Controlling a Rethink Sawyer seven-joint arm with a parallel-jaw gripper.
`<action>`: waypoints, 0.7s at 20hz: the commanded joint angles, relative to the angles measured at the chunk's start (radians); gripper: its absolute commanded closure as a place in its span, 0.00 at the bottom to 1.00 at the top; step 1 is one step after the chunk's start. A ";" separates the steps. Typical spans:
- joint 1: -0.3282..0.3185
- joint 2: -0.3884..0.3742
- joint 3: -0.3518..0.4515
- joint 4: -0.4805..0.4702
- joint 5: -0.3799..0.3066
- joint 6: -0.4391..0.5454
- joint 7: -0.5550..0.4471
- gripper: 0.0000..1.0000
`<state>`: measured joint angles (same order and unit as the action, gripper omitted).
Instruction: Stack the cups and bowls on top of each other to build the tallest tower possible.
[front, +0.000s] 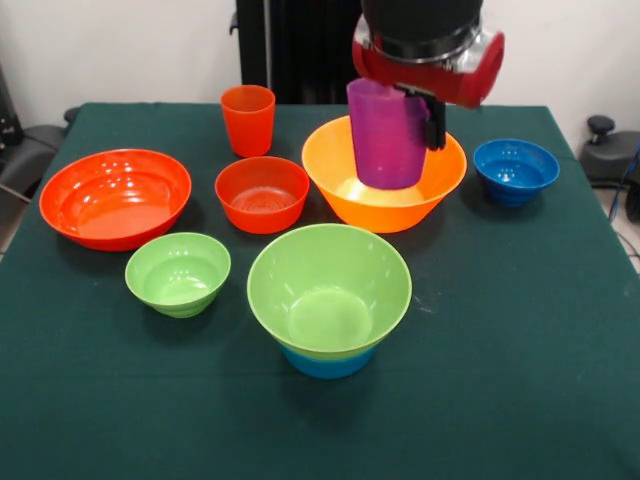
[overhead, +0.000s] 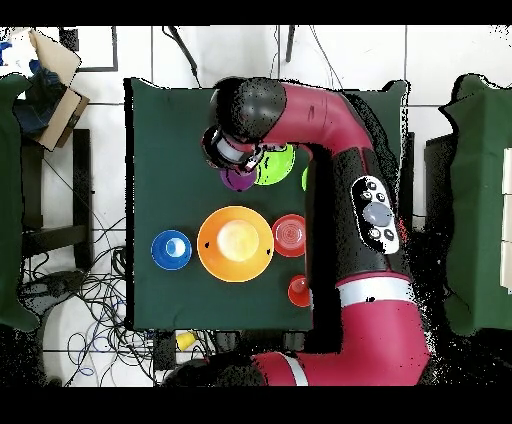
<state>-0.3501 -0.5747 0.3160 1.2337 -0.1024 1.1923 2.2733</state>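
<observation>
The tower (front: 329, 305) is only its green-on-blue base, while behind it the gripper (front: 418, 110), closed on the purple cup (front: 387, 135), hangs before the orange bowl (front: 330, 165); other pieces remain unstacked.

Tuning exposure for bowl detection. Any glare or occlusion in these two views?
Front view: soft white highlights sit inside the large red-orange bowl and the orange bowl; light shadows under the bowls; the hand holds the purple cup in front of the orange bowl. Overhead view: the arm hides part of the table and of the light green bowl.
</observation>
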 joint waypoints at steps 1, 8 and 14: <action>0.031 0.132 -0.028 -0.039 -0.105 -0.123 -0.004 1.00; 0.028 0.146 -0.026 -0.075 -0.108 -0.106 -0.010 1.00; 0.025 0.113 -0.022 -0.080 -0.097 -0.078 -0.021 1.00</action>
<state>-0.3461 -0.4516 0.3098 1.1968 -0.1475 1.1189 2.2733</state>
